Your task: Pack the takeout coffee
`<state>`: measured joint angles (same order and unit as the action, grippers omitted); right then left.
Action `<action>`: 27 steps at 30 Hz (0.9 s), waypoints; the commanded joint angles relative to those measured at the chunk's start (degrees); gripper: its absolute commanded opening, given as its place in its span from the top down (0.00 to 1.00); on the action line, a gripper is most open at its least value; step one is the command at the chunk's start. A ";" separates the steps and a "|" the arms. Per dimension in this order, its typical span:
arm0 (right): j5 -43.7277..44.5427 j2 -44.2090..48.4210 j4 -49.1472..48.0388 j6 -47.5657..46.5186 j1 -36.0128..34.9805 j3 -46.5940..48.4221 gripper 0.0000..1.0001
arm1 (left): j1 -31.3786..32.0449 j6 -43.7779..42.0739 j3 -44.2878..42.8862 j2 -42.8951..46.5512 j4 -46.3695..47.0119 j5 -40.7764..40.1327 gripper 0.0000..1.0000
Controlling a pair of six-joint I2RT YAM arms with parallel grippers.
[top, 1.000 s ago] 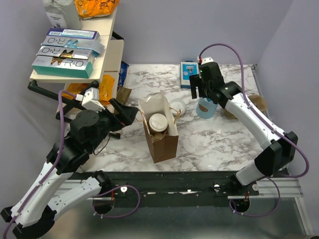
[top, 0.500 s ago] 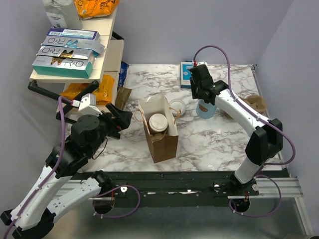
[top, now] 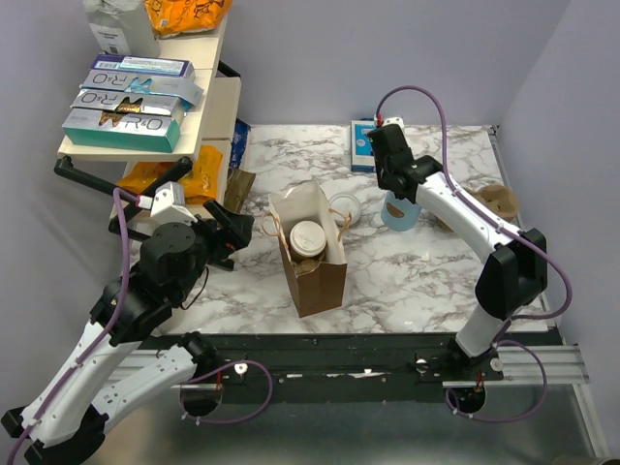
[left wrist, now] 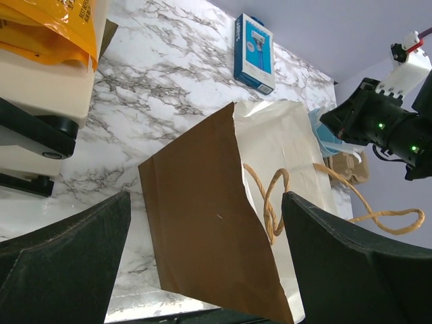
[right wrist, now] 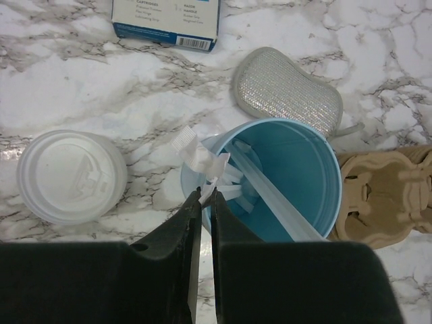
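The takeout coffee, a cream-tan cup, stands inside the open brown paper bag. A round white lid lies on the table between the bag and the light-blue mug. My right gripper hangs over the mug's left rim. Its jaws are pinched on the crumpled end of a white paper-wrapped straw, one of several in the mug. My left gripper is wide open to the left of the bag, with nothing held.
A blue razor box and a grey scrub pad lie behind the mug. A brown pulp carrier sits to its right. A shelf with boxes and orange bags stands at the left.
My right gripper has swung left over the mug's rim and closed from open onto the straw's paper end. The left arm drew back slightly, still open.
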<state>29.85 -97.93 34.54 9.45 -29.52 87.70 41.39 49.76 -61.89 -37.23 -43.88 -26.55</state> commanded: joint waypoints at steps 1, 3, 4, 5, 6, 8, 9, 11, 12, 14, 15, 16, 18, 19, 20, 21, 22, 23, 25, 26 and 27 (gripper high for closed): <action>1.79 1.95 -1.41 -0.13 0.16 -0.16 0.89 | 0.19 -0.01 0.89 0.32 0.02 -1.93 0.01; 2.58 2.91 -1.06 -0.40 0.16 -0.51 0.91 | 0.27 0.08 0.98 0.41 0.02 -1.58 0.01; 2.93 3.36 -0.62 -0.49 0.16 -0.69 0.92 | 0.19 0.16 1.07 0.49 0.37 -1.49 0.01; 3.20 3.71 -0.53 -0.66 0.16 -0.86 0.93 | 0.19 0.08 1.24 0.50 0.46 -1.40 0.01; 3.55 4.15 -0.27 -0.75 0.16 -1.04 0.94 | 0.19 0.16 1.42 0.58 0.63 -1.40 0.01; 5.04 5.64 0.26 -1.19 0.16 -1.30 0.94 | 0.19 0.25 2.12 0.76 1.16 -1.58 0.01; 5.31 6.17 0.61 -1.37 0.16 -1.39 0.94 | 0.19 0.34 2.04 0.67 1.25 -1.75 0.01; 5.92 8.19 1.23 -1.89 0.16 -1.57 0.94 | 0.19 0.34 1.95 0.32 1.25 -1.58 0.01; 6.01 8.80 1.40 -2.16 0.16 -1.66 0.94 | 0.19 0.43 1.86 0.32 1.16 -1.49 0.01; 6.10 10.91 1.93 -2.77 0.16 -1.83 0.94 | 0.19 0.43 1.77 0.14 1.25 -1.40 0.01; 6.36 11.53 1.84 -3.03 0.16 -1.83 0.94 | 0.19 0.52 1.77 0.32 1.25 -1.40 0.01; 6.89 12.23 2.02 -3.30 0.16 -1.74 0.94 | 0.19 0.52 1.86 0.32 1.51 -1.32 0.01; 7.68 14.43 2.28 -4.09 0.25 -0.69 0.94 | 0.19 0.52 1.77 0.32 1.78 -1.14 0.01; 8.21 15.22 2.37 -4.53 0.16 -0.08 0.94 | 0.27 0.52 1.68 0.32 1.78 -1.05 0.01; 8.30 16.27 2.46 -4.88 0.16 0.80 0.94 | 0.19 0.34 1.68 0.23 1.78 -0.70 0.01; 7.86 18.28 2.63 -5.75 0.16 2.63 0.94 | 0.19 0.25 1.51 0.14 1.78 -0.61 0.01; 5.77 19.43 3.59 -5.85 0.16 4.04 0.94 | 0.19 0.08 1.51 0.06 1.87 -0.35 0.01; 4.27 20.66 4.03 -5.94 0.16 5.19 0.94 | 0.19 -0.01 1.68 -0.03 1.87 -0.09 0.01; -1.94 25.23 3.26 -6.46 0.16 6.43 0.94 | 0.19 0.08 1.77 -0.03 1.87 -0.09 0.01; -4.42 26.90 2.73 -6.73 0.16 6.34 0.94 | 0.27 0.08 1.94 0.05 1.87 0.09 0.01; -6.71 28.83 2.11 -6.90 0.16 6.08 0.94 | 0.19 0.16 2.03 0.06 1.95 0.35 0.01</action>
<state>32.34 -77.10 37.43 4.34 -29.52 90.98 41.39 50.17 -60.18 -37.10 -43.27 -26.57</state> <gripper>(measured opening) 0.063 0.988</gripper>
